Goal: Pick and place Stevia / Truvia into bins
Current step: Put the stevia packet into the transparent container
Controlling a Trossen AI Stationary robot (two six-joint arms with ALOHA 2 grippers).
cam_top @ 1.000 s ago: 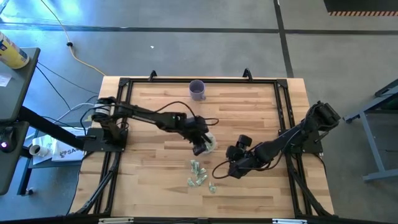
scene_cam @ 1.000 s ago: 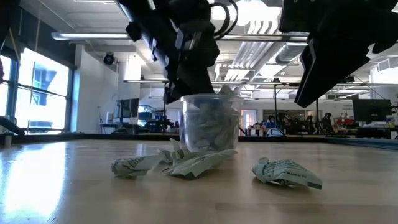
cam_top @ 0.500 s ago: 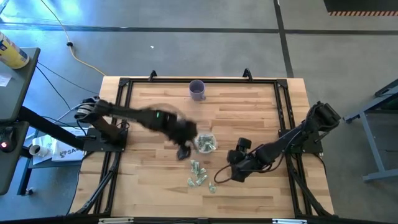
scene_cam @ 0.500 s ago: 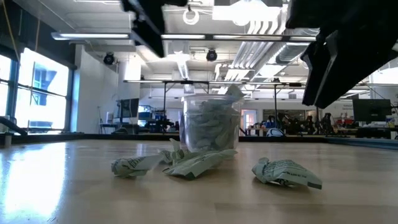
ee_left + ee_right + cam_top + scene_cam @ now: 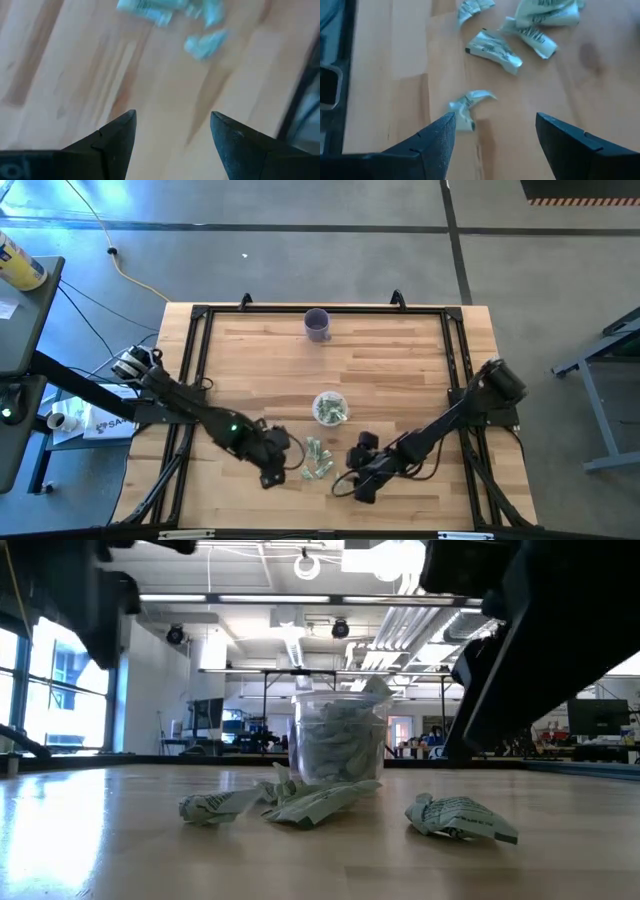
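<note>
Both grippers, left (image 5: 270, 476) and right (image 5: 362, 489), hang open and empty beside the loose sachets (image 5: 318, 461) lying at six o'clock of the nearly full clear cup (image 5: 330, 408), so the next move looks like lowering onto one sachet and pinching it.

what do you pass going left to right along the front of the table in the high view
Left arm's dark open tool → cluster of pale green and white paper sachets → right arm's dark open tool. The small clear round plastic cup stands farther back, above the sachets.
</note>
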